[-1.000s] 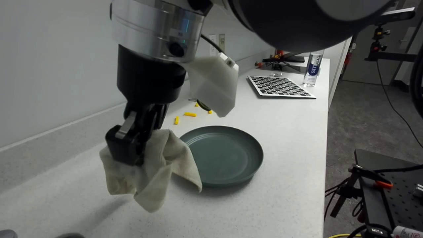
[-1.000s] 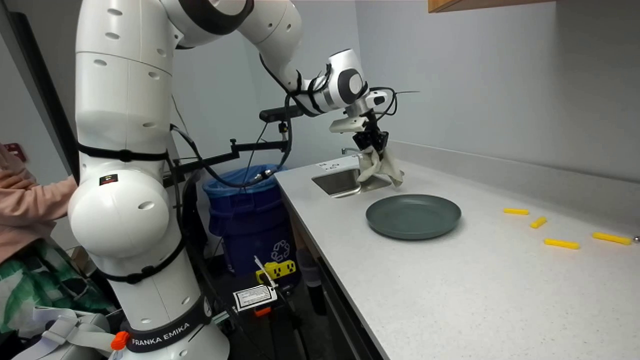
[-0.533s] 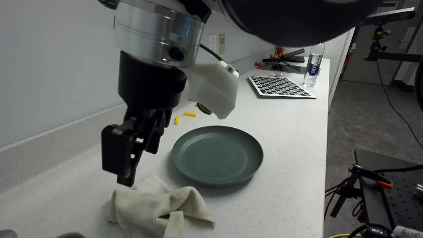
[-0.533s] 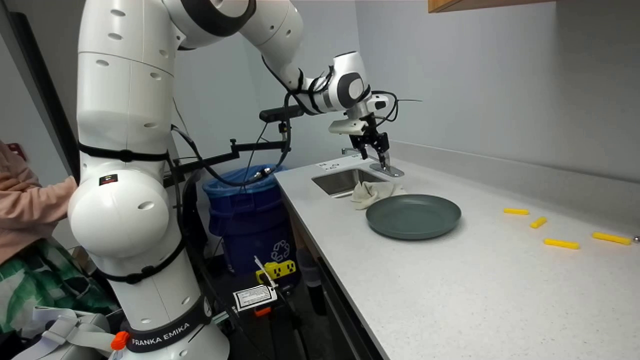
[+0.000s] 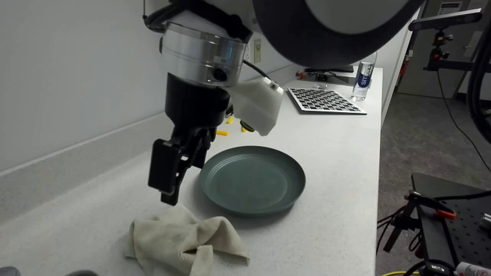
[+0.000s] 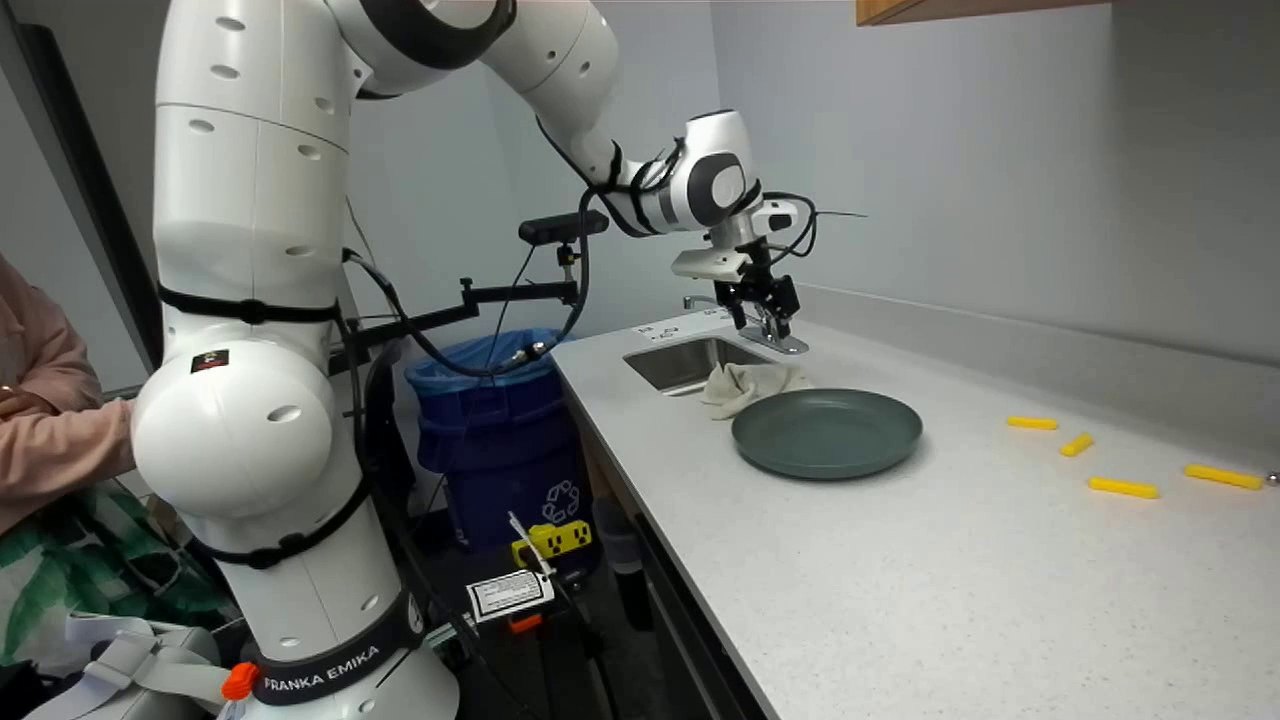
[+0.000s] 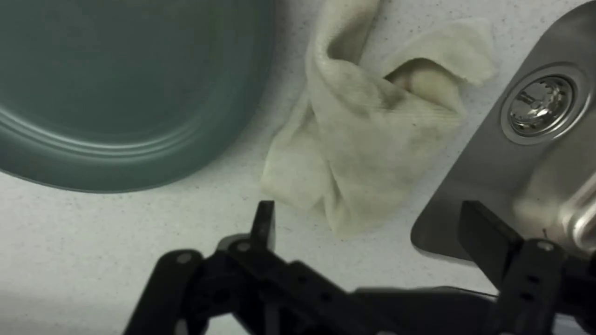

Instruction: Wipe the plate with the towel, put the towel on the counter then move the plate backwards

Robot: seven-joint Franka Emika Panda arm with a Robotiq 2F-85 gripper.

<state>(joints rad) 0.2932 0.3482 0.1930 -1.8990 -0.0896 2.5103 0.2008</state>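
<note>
The pale towel lies crumpled on the white counter, close beside the dark green plate. In the wrist view the towel sits between the plate and the sink, apart from both. My gripper is open, its fingers wide apart with nothing held. It hangs above the counter, on the wall side of the towel and plate. An exterior view shows the gripper in the air in front of the faucet, with the towel partly behind the plate.
A steel sink is set into the counter by the towel. Several yellow pieces lie near the wall. Farther along the counter are a checkered board and a water bottle. A low backsplash runs along the wall.
The towel hung from my gripper a second ago. The jaws have opened and it has dropped onto the counter. My gripper has since shifted right in both exterior views. The plate has stayed put.
</note>
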